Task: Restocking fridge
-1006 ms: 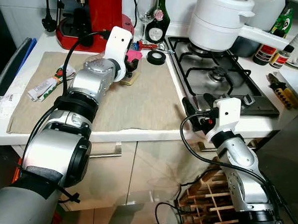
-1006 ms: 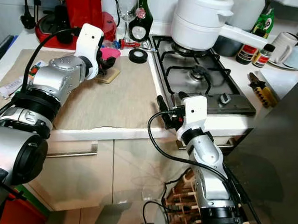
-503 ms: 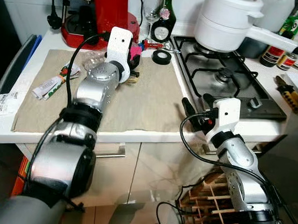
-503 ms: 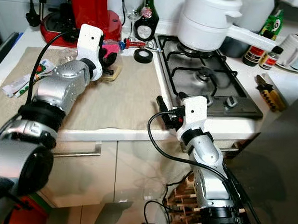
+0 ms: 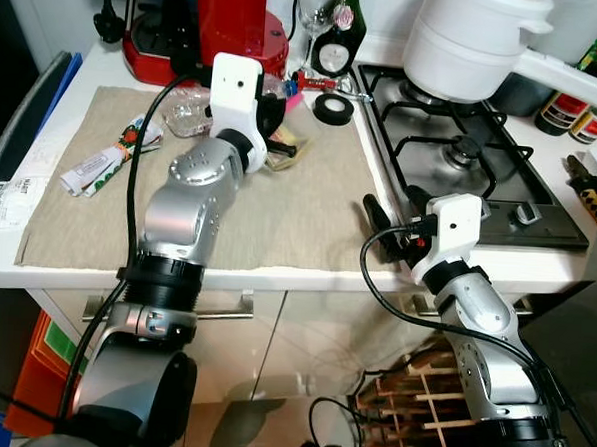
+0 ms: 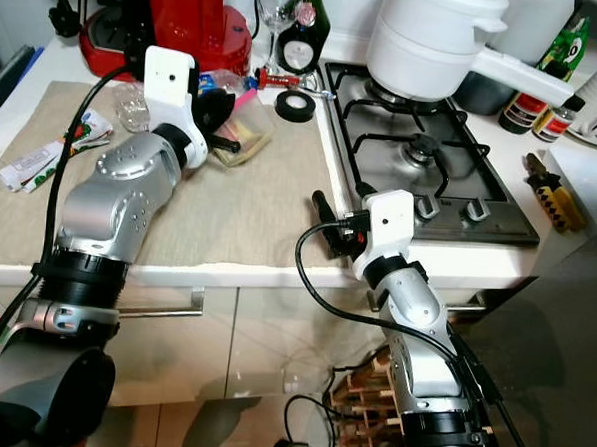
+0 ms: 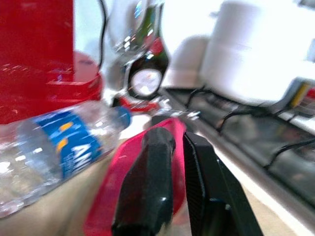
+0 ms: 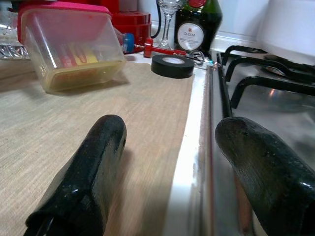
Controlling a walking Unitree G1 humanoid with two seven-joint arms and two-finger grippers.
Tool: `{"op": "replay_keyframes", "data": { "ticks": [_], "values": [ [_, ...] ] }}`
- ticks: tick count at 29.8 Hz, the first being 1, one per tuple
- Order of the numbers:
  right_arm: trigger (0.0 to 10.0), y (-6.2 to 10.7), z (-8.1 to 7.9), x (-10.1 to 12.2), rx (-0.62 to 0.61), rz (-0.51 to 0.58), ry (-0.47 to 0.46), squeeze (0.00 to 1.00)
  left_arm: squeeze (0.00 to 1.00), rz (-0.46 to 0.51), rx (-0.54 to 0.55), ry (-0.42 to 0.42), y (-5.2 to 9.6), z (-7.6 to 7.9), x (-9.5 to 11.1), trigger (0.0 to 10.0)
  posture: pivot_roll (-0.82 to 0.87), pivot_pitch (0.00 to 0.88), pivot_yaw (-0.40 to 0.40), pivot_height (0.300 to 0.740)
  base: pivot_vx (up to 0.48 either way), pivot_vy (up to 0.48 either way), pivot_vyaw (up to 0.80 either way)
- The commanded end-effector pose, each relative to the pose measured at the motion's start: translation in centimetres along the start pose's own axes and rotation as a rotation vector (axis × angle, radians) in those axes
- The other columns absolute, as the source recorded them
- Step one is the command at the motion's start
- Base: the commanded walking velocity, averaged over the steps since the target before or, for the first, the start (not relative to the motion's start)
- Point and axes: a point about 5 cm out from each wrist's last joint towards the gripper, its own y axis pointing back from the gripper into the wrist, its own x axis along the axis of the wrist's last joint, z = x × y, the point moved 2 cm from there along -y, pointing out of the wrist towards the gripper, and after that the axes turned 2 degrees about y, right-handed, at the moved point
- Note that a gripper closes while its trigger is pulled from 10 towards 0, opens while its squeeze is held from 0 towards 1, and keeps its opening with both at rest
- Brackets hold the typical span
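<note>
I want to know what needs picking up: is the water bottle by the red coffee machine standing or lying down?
Lying down. The water bottle rests on its side on the cloth, blue cap toward the hob, beside the pink-lidded container.

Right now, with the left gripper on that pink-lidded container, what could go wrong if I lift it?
The left gripper seems to pinch only the pink lid of the food container, so the lid might pop off or slip. The water bottle and wine glass stand close; a swing could knock them. The right gripper sits open near the hob edge.
</note>
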Motion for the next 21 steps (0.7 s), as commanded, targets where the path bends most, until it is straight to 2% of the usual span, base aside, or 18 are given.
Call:
{"op": "replay_keyframes", "data": {
  "ticks": [1, 6, 11, 13, 15, 18, 21],
  "values": [
    [10.0, 0.0, 0.3, 0.2, -0.001, 0.003, 0.008, 0.00, 0.00, 0.030, -0.044, 0.011, 0.3, 1.1, 0.8, 0.0, -0.09, 0.049, -0.116, 0.740, 0.000, 0.000, 0.00],
    [10.0, 0.0, 0.2, 0.2, -0.001, 0.002, 0.006, 0.00, 0.00, 0.092, -0.053, 0.030, 1.3, 1.6, 1.9, 0.0, -0.08, 0.051, -0.116, 0.740, 0.000, 0.000, 0.00],
    [10.0, -0.1, 0.3, 0.1, -0.002, 0.001, 0.007, 0.00, 0.00, 0.223, -0.019, 0.035, 2.8, 1.8, 3.4, 0.0, -0.08, 0.052, -0.118, 0.740, 0.000, 0.000, 0.00],
    [10.0, -0.1, 0.3, 0.1, -0.002, 0.000, 0.007, 0.00, 0.00, 0.244, -0.017, 0.041, 3.0, 1.8, 3.7, 0.0, -0.08, 0.052, -0.119, 0.740, 0.000, 0.000, 0.00],
    [10.0, 0.0, 0.3, -0.1, -0.001, -0.004, 0.008, 0.00, 0.00, 0.318, 0.018, 0.066, 3.7, 1.2, 5.0, 0.0, -0.08, 0.052, -0.121, 0.740, 0.000, 0.000, 0.00],
    [10.0, -0.1, 0.2, -0.2, 0.001, -0.006, 0.008, 0.00, 0.00, 0.365, 0.041, 0.068, 4.1, 0.7, 5.9, 0.0, -0.07, 0.050, -0.121, 0.740, 0.000, 0.000, 0.00],
    [10.0, -0.3, 0.2, -0.1, 0.002, -0.002, 0.006, 0.00, 0.00, 0.393, 0.054, 0.030, 4.4, 0.4, 6.3, 0.0, -0.07, 0.047, -0.116, 0.740, 0.000, 0.000, 0.00]
  ]
}}
